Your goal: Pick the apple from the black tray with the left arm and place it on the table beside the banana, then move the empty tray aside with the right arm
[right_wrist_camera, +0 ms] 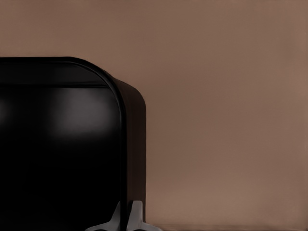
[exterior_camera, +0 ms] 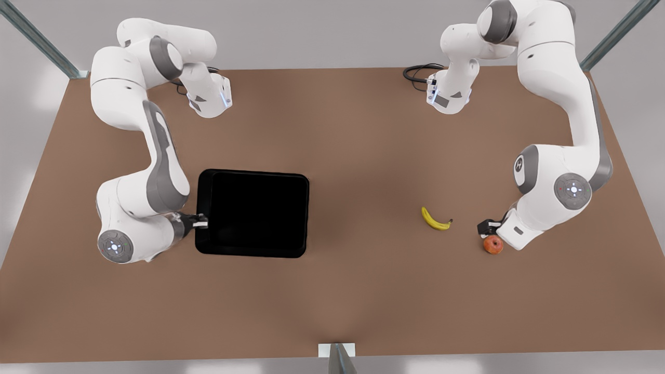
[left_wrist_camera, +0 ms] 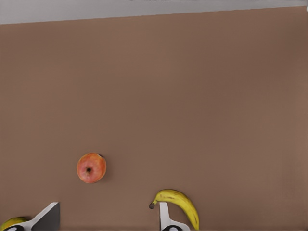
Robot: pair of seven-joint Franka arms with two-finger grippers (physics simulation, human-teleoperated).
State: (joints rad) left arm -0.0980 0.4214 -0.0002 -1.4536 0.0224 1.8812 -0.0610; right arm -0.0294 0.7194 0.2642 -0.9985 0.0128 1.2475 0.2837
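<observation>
1. Well, the table (exterior_camera: 353, 291) is the biggest thing: wide, flat and plain brown.
2. Next come two white arms with grey joints. They look the same as each other.
3. The black tray (exterior_camera: 253, 213) is big, shiny and dark, with round corners and a low rim. It lies flat on the table toward the front view's left. Nothing is in it.
4. The right gripper (exterior_camera: 202, 222) is at the tray's edge on the front view's left. In the right wrist view its fingers (right_wrist_camera: 136, 217) sit very close together with the tray's rim (right_wrist_camera: 126, 144) between them, so they pinch the rim.
5. The left gripper (exterior_camera: 488, 228) is toward the front view's right, just above the apple (exterior_camera: 493, 244) in that view. In the left wrist view its fingers (left_wrist_camera: 166, 219) are spread wide and hold nothing.
6. The banana (exterior_camera: 435, 219) is small, yellow and curved, with dark tips. It lies on the table, well apart from the tray.
7. The apple is the smallest thing. It is round and red-orange, with a dark dimple showing in the left wrist view (left_wrist_camera: 91, 168). It sits on the table near the banana, not touching it.
</observation>
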